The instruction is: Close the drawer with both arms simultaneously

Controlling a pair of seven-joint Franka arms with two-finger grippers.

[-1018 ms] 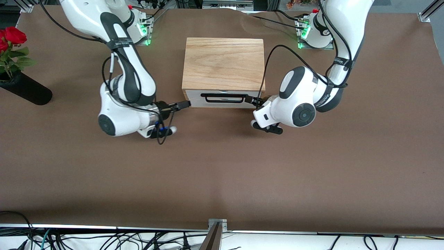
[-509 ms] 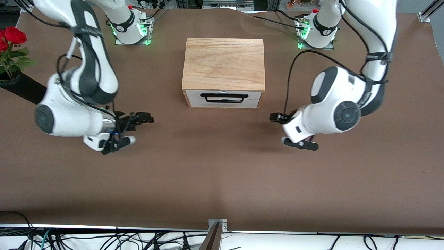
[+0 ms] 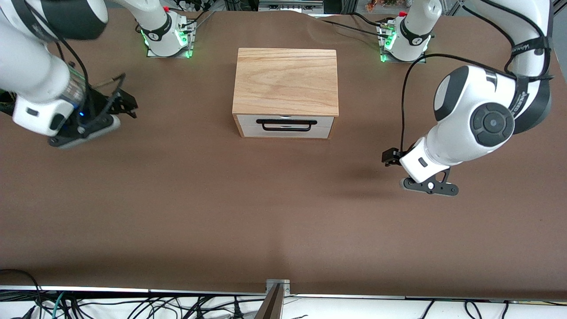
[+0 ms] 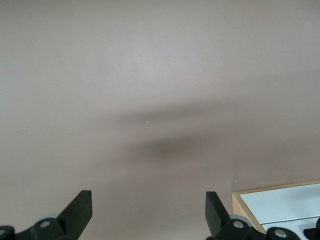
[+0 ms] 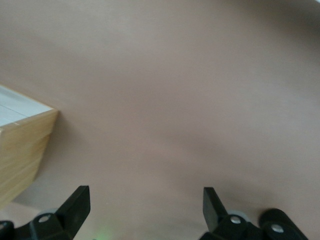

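The drawer [image 3: 285, 126], with a white front and a black bar handle [image 3: 286, 122], sits flush in the light oak box [image 3: 285, 79] at the table's middle. My left gripper [image 3: 390, 156] is open and empty over bare table toward the left arm's end, well apart from the box. Its wrist view shows its open jaws [image 4: 147, 200] and a corner of the drawer's white front [image 4: 280, 205]. My right gripper [image 3: 126, 103] is open and empty over the table toward the right arm's end. Its wrist view shows its open jaws [image 5: 145, 192] and the box's side [image 5: 22, 145].
The arm bases [image 3: 166, 33] [image 3: 405, 40] stand with green lights farther from the front camera than the box. Brown table surface [image 3: 283, 212] spreads nearer the camera. Cables [image 3: 133, 305] and a metal bracket [image 3: 277, 285] lie along the front edge.
Both grippers have left the drawer front's ends and swung outward and up, each toward its own end of the table. The drawer has not moved.
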